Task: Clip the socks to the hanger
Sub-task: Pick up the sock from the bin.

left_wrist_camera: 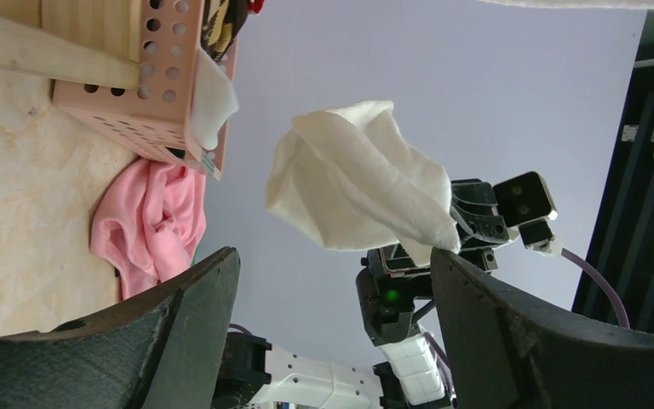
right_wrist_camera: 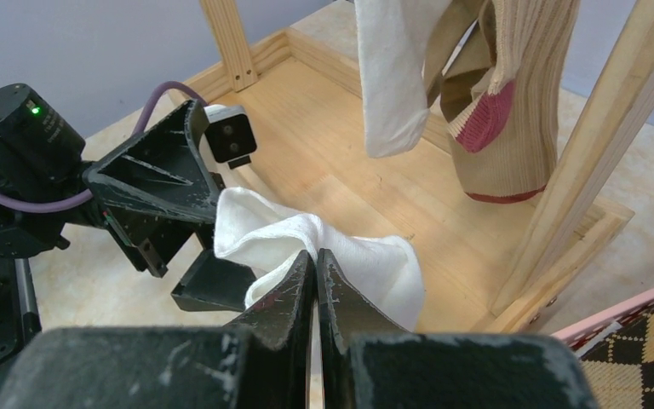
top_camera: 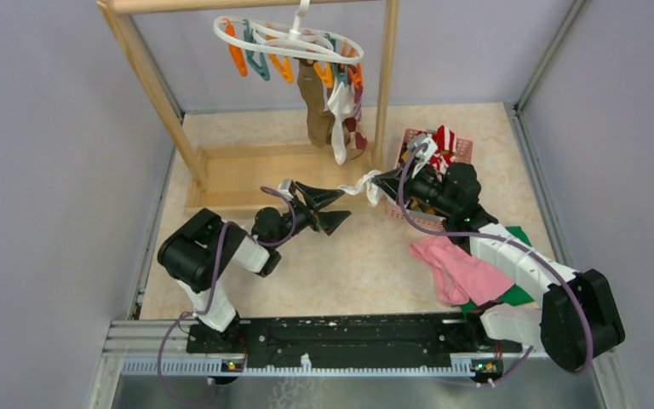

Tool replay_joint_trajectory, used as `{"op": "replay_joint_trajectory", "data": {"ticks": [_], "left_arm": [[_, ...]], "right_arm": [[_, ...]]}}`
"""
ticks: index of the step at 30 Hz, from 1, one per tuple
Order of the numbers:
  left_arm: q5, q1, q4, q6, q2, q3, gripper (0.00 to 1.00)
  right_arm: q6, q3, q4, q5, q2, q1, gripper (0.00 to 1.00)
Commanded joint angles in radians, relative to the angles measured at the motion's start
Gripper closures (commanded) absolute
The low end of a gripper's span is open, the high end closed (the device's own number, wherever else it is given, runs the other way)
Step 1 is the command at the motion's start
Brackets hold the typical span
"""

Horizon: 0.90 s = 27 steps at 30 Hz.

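arm bases: both bolted at the near edge, one left, one right
pink cloth point(top_camera: 460, 268): crumpled on the table near right, partly under the right arm's forearm, with a green cloth point(top_camera: 520, 296) poking out from under it
left arm point(top_camera: 204, 256): folded low at the near left, forearm reached rightward over mid-table
left gripper point(top_camera: 328, 210): jaws spread wide with nothing held, mouth aimed right at the sock
right arm point(top_camera: 511, 256): stretched from the near right corner toward the far left
right gripper point(top_camera: 385, 181): fingers point(right_wrist_camera: 294, 285) pinched tight on one end of the held white sock
held white sock point(top_camera: 360, 184): one counted, lifted off the table between the two grippers, bunched up. Long axis roughly left-right, free end pointed left, just short of the open jaws
basket point(top_camera: 464, 146): pink with holes, far right, beside the rack's right post. Socks are piled in it, an argyle sock point(right_wrist_camera: 639, 341) among them, but the number can't be told
hanging socks: three counted, olive-brown sock point(top_camera: 315, 111), white sock point(top_camera: 339, 128) and tan sock point(top_camera: 356, 136) with maroon, all hung lengthwise straight down
hanger point(top_camera: 289, 38): hooked on the top bar of the wooden rack point(top_camera: 387, 85), with orange and teal clips dangling. The clip count can't be made out
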Motion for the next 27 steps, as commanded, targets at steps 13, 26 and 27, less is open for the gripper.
{"op": "replay_joint_trajectory", "data": {"ticks": [13,26,27], "left_arm": [[-0.024,0.003,0.195,0.128,-0.14,-0.022,0.12],[0.018,0.003,-0.054,0.29,-0.244,0.02,0.14],[0.029,0.004,-0.084,0.309,-0.25,0.031,0.14]], "right_arm": [[-0.009,-0.008,0.043,-0.01,-0.003,0.013,1.0],[-0.024,0.001,0.046,-0.057,0.018,0.039,1.0],[-0.025,0.005,0.045,-0.058,0.022,0.042,1.0]]}}
